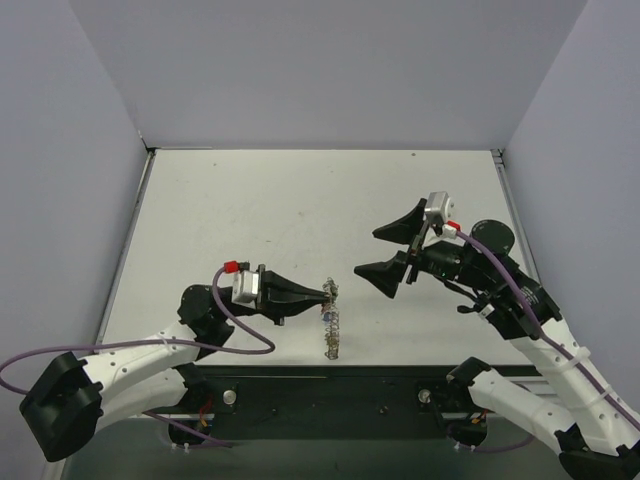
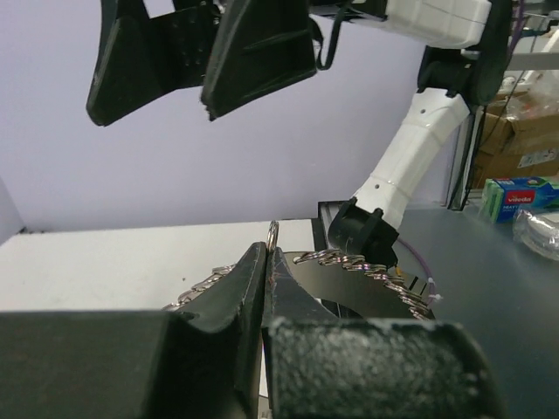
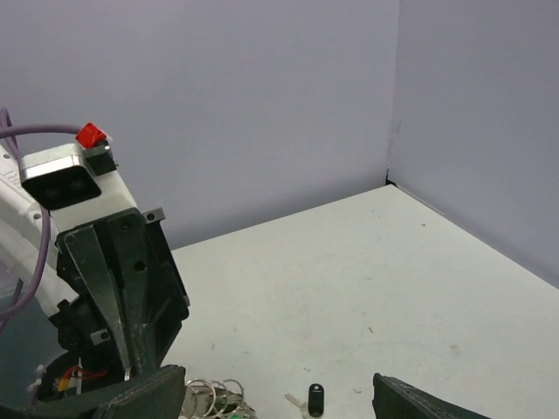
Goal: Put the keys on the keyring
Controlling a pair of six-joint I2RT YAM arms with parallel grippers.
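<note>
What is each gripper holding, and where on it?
Left gripper pinches the keyring by its rim, at its far end. Right gripper is open and empty.

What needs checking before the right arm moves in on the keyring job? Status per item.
1. Left gripper shut on the keyring: ok, pinched at its fingertips.
2. Right gripper open: ok.
3. Key held in the right gripper: not ok, it is empty.
4. Loose key located: ok, dark-headed, lying on the table in the right wrist view.
5. Keyring's split open for threading: cannot tell.
6. Grippers apart from each other: ok.
</note>
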